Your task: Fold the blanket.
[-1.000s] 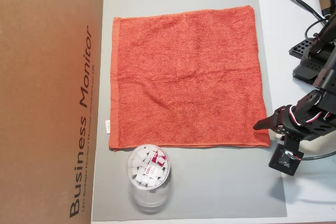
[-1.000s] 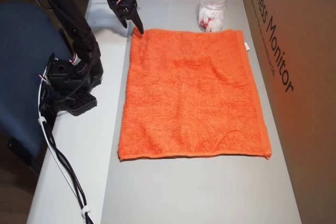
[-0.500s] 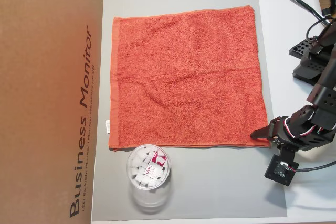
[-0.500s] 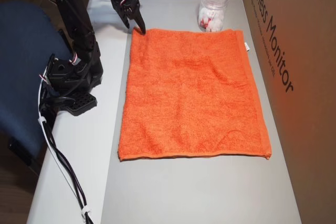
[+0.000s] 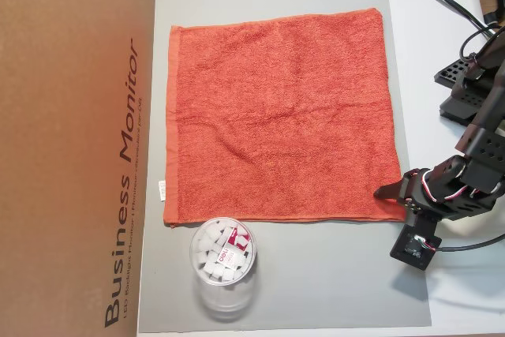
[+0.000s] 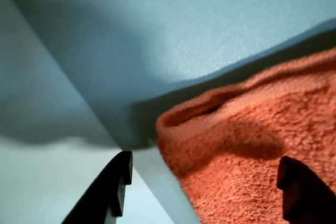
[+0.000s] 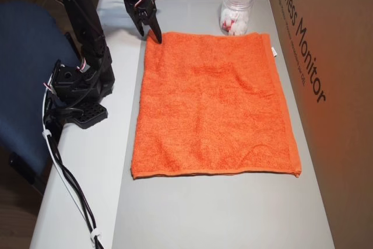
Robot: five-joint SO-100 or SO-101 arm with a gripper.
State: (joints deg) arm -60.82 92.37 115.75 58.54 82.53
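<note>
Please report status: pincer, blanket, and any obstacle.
Pincer open, straddling blanket corner, not yet closed. Blanket flat, folded in half on grey mat. Clear jar beside one blanket edge, apart from pincer.

Blanket [image 5: 276, 116] – rough terry cloth; mat [image 5: 331, 274] – smooth, matt.

Arm bent low, hand [image 6: 205, 182] wide apart
</note>
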